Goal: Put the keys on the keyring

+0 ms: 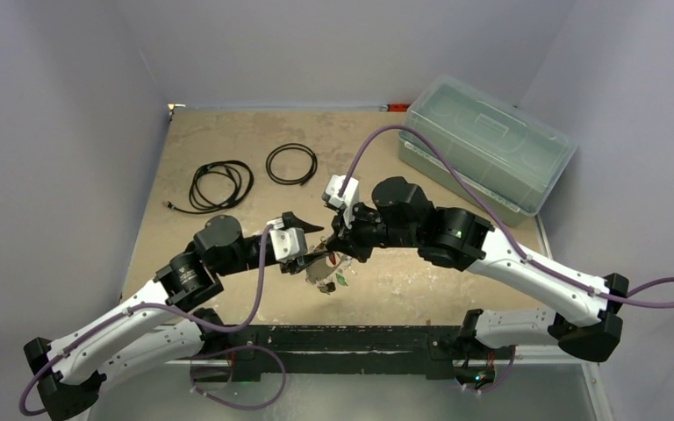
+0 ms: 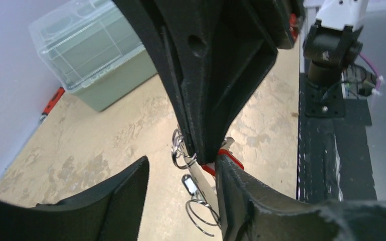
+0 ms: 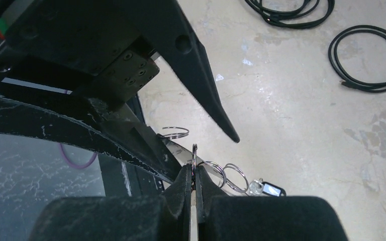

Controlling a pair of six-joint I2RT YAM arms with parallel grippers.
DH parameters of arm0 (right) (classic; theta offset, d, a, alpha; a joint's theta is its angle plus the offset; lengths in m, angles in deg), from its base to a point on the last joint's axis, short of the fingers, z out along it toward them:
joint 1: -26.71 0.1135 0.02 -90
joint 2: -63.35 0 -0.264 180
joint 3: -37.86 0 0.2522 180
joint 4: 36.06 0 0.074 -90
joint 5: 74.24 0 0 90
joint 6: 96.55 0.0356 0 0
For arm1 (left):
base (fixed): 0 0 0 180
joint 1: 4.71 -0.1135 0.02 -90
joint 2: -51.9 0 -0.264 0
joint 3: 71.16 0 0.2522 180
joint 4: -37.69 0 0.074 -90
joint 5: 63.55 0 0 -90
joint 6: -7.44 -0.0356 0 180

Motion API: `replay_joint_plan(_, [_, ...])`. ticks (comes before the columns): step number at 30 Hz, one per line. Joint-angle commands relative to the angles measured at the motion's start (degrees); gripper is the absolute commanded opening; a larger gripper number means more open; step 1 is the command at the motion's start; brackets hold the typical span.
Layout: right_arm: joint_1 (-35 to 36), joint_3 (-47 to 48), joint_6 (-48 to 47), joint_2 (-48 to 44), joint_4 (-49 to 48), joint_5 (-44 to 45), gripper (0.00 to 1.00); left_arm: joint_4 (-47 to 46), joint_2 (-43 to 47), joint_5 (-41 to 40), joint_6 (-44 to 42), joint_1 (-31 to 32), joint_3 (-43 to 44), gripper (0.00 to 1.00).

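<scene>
Right wrist view: the right tool (image 3: 194,169) has its matte black jaws pressed together on a thin silver wire loop, the keyring (image 3: 194,150), seen edge-on. More round wire rings and a small key with a black head (image 3: 270,189) trail beside it. The left tool (image 2: 181,160) is partly open; one finger (image 2: 251,201) touches a red-headed key (image 2: 227,156), and nothing is clamped. A green key (image 1: 341,279) shows below. This bunch hangs well above the worn, blotchy tan counter (image 1: 360,132).
</scene>
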Motion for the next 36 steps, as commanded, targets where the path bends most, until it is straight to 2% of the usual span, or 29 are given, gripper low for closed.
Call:
replay_joint_plan(1, [0.16,3.84,-0.73,0.06,1.69,-2.58,0.0,6.02,-0.32,0.71,-5.94,0.04,4.44,0.44])
replay_joint_plan(4, [0.16,4.6,-0.73,0.52,2.17,-4.03,0.0,7.04,-1.08,0.52,-7.0,-0.02,4.76,0.34])
replay_joint_plan(6, [0.16,5.29,-0.73,1.18,3.11,-4.35,0.0,7.05,-1.11,0.41,-7.82,0.04,4.78,0.34])
replay_joint_plan(8, [0.22,6.0,-0.73,1.86,4.33,-4.39,0.0,7.52,-0.95,0.07,-9.02,0.06,5.06,0.37])
replay_joint_plan(12, [0.25,7.36,-3.34,3.31,6.71,-7.15,0.0,7.56,-0.63,0.81,-11.45,0.03,4.84,0.52])
replay_joint_plan(15, [0.38,7.61,-3.5,4.01,6.99,-7.63,0.0,6.56,-1.32,2.41,-11.76,0.05,4.61,0.54])
replay_joint_plan(19, [0.59,7.71,-3.88,5.33,7.54,-8.36,0.0,4.84,-1.01,4.5,-11.77,0.02,4.22,0.47])
replay_joint_plan(23, [0.69,8.18,-4.07,5.97,7.55,-8.72,0.0,4.69,-0.82,6.05,-12.05,0.02,3.97,0.25])
replay_joint_plan(25, [0.69,8.61,-4.07,6.46,7.93,-9.42,0.0,4.58,-0.97,6.82,-12.09,0.03,3.59,0.19])
replay_joint_plan(27, [0.71,9.42,-4.15,7.26,8.49,-10.25,0.0,4.17,-1.24,7.36,-11.75,-0.02,3.32,0.0])
replay_joint_plan(30, [0.7,10.03,-4.16,7.82,8.34,-9.94,0.0,2.78,-0.9,7.77,-10.5,0.02,2.39,0.0])
replay_joint_plan(32, [0.71,9.72,-4.28,7.21,7.36,-9.61,0.09,-0.06,0.02,7.44,-7.85,-0.25,1.26,0.0])
replay_joint_plan(35, [0.69,7.06,-3.56,4.34,2.99,-11.82,0.38,-4.12,1.41,6.77,-2.49,-0.57,0.01,0.0])
replay_joint_plan(36, [0.69,5.81,-2.71,3.12,1.06,-11.84,0.44,-6.35,2.24,6.65,-0.82,-0.62,-0.53,0.0])
